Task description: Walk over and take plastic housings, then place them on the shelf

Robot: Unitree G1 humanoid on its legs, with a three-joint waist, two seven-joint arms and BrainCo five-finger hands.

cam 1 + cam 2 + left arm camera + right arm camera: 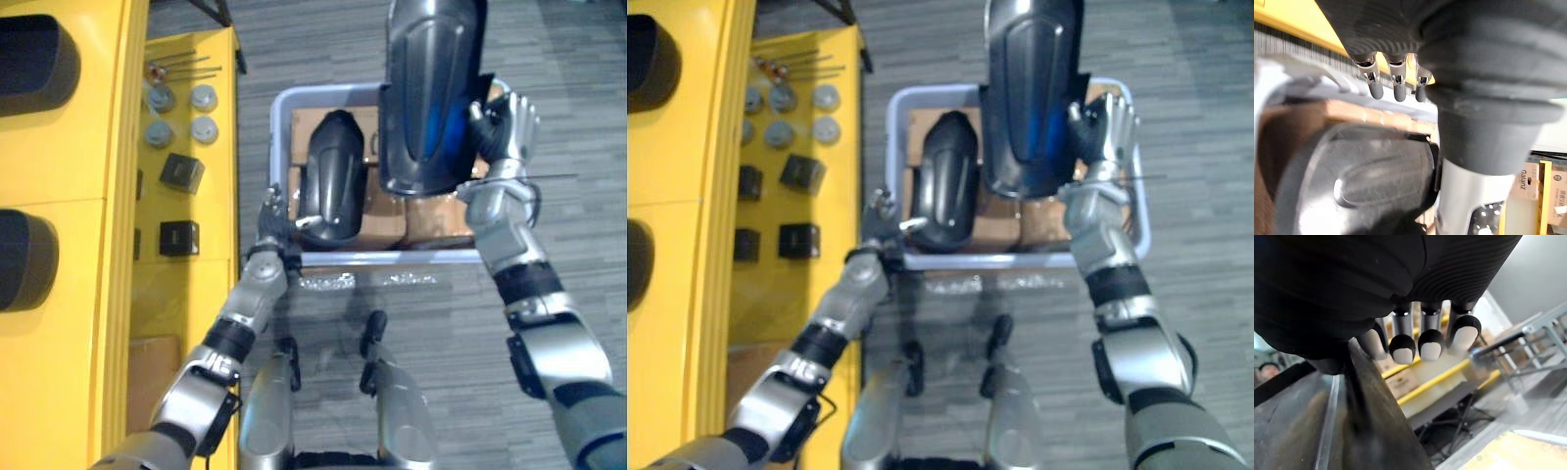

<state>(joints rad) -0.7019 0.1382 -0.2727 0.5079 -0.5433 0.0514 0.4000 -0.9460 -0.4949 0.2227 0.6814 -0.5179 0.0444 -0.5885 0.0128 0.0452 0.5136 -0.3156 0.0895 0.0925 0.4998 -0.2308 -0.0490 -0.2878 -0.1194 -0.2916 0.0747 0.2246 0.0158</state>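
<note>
Two black plastic housings are in play: the raised housing (431, 88) is clamped along its right edge by the right hand (505, 127) above the pale crate (392, 258). The second housing (333, 181) lies in the crate, with the left hand (269, 220) loose-fingered at its near left edge. Both are glossy, curved, hard shells, likely slippery, so steady the raised one before swinging left to the yellow shelf (196, 284).
</note>
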